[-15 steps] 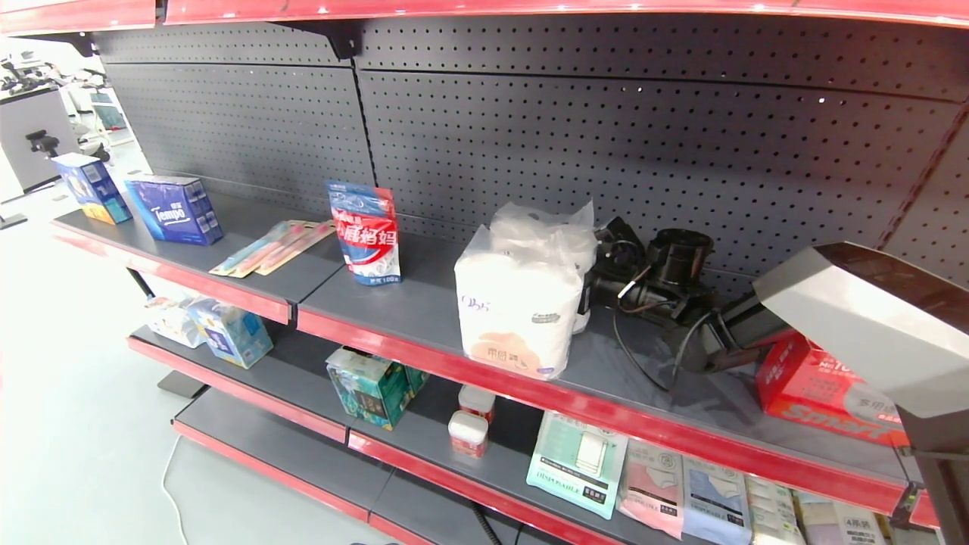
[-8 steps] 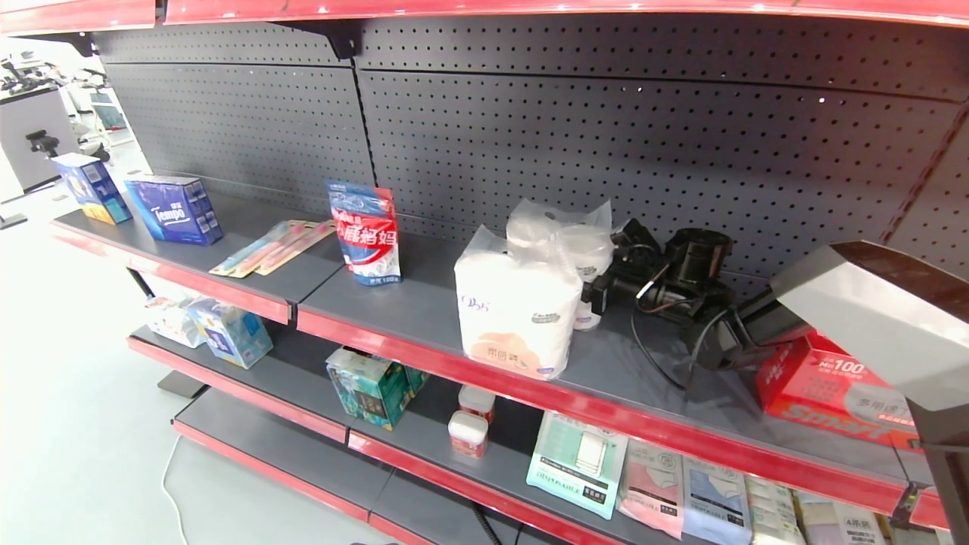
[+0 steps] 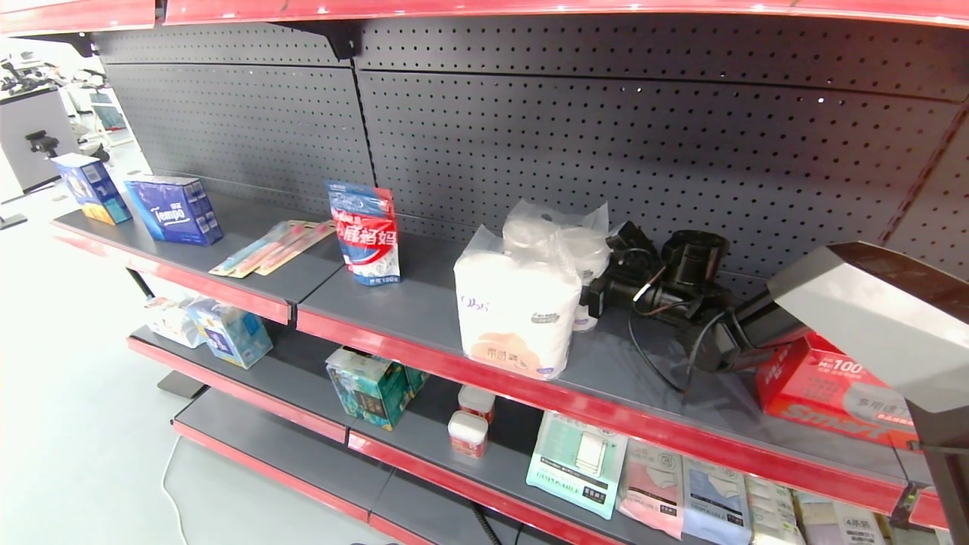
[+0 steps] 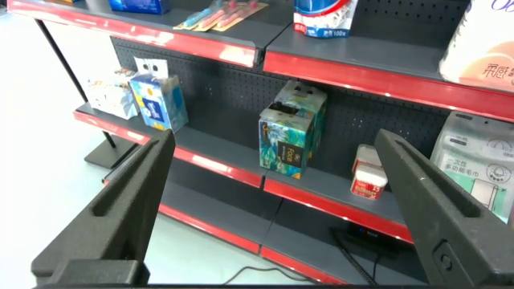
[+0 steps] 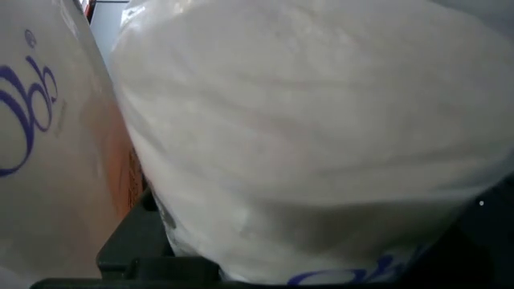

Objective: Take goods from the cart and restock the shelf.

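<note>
My right gripper [image 3: 595, 294] clasps a wrapped paper-roll pack [image 3: 562, 236] on the shelf [image 3: 424, 291], behind the front pack [image 3: 515, 310]. It's the placing step. Next, I judge: settle it, then let go. My left gripper [image 4: 273, 136] hangs with fingers spread.

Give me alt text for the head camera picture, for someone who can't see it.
The right claw holds a plastic-wrapped roll pack at a dark shelf, behind a white roll pack. A red-and-blue pouch stands to its left, a red box to its right.
</note>
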Controlling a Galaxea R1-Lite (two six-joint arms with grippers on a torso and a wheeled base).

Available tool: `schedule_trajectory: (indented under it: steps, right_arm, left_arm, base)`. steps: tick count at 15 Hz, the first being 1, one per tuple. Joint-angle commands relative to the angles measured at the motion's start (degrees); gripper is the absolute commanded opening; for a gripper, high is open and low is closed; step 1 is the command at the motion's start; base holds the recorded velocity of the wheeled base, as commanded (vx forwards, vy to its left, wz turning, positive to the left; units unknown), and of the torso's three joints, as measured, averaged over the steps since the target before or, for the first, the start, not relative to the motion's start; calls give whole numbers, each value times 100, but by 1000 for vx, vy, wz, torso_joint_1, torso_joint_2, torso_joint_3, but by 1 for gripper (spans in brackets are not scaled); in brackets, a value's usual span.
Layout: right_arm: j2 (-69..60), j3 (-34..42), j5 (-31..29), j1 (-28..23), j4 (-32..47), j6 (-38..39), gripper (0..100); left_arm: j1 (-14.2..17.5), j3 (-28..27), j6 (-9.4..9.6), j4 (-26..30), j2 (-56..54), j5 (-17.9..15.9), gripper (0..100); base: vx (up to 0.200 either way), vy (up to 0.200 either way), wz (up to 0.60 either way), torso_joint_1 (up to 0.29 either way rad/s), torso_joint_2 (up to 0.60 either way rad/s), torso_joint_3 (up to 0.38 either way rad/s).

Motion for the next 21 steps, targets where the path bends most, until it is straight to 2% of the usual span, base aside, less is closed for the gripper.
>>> schedule_trajectory:
  steps: [1,21]
  right_arm:
    - [-5,-15,5,33,-7,-5,0]
    - [12,-32,-408,68,2,91,0]
  left_arm:
    - [2,0,0,0,-2,4,100]
    - [2,0,0,0,-2,4,100]
  base:
    - [0,0,0,0,0,0]
    - [0,0,0,0,0,0]
